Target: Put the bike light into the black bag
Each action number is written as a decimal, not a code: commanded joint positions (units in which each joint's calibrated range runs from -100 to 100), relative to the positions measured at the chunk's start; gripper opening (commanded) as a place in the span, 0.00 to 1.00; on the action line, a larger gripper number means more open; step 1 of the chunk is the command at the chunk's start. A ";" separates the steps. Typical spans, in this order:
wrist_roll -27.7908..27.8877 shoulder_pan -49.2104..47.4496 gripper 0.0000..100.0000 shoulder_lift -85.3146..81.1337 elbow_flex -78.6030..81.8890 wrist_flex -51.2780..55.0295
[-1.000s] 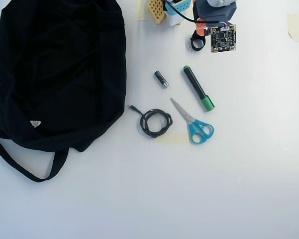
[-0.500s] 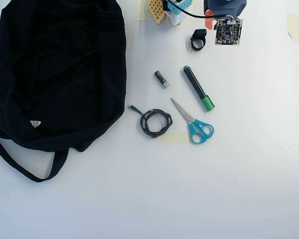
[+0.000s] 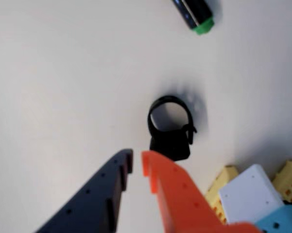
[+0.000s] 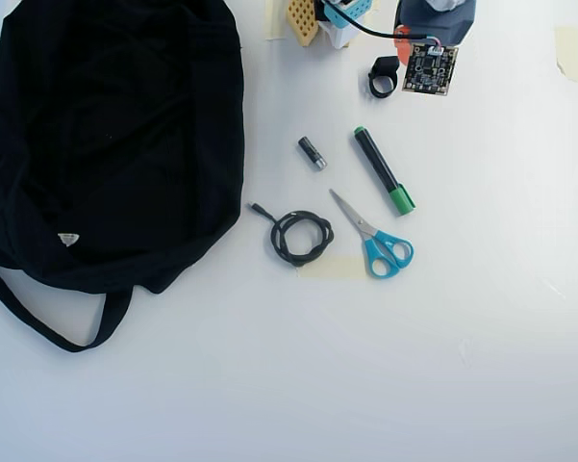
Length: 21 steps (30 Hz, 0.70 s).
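Observation:
The bike light (image 3: pixel 170 141), a small black block with a ring strap loop, lies on the white table just up and right of my fingertips in the wrist view. My gripper (image 3: pixel 137 162) is shut to a narrow slit with nothing in it; its dark finger (image 3: pixel 111 189) is on the left and its orange finger (image 3: pixel 170 189) on the right. From overhead, the bike light (image 4: pixel 383 77) lies at the top, just left of my wrist camera board (image 4: pixel 429 67). The black bag (image 4: pixel 106 135) fills the left side, far from the light.
Below the light lie a black marker with a green cap (image 4: pixel 385 171), a small black cylinder (image 4: pixel 312 152), a coiled black cable (image 4: pixel 301 237) and blue-handled scissors (image 4: pixel 377 239). The arm's base parts (image 4: pixel 332 19) stand at the top edge.
My wrist pulled up and to the right off the bike light, then came back slightly down and left. The light has stayed in place on the table.

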 commanded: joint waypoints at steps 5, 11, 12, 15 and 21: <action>-0.20 0.15 0.02 -1.27 6.27 -4.33; -0.20 0.15 0.03 -1.27 8.78 -4.85; -0.20 0.15 0.03 -1.27 9.32 -5.11; -0.20 -0.08 0.03 -1.27 10.85 -5.11; -0.20 -0.37 0.03 -1.27 11.39 -7.00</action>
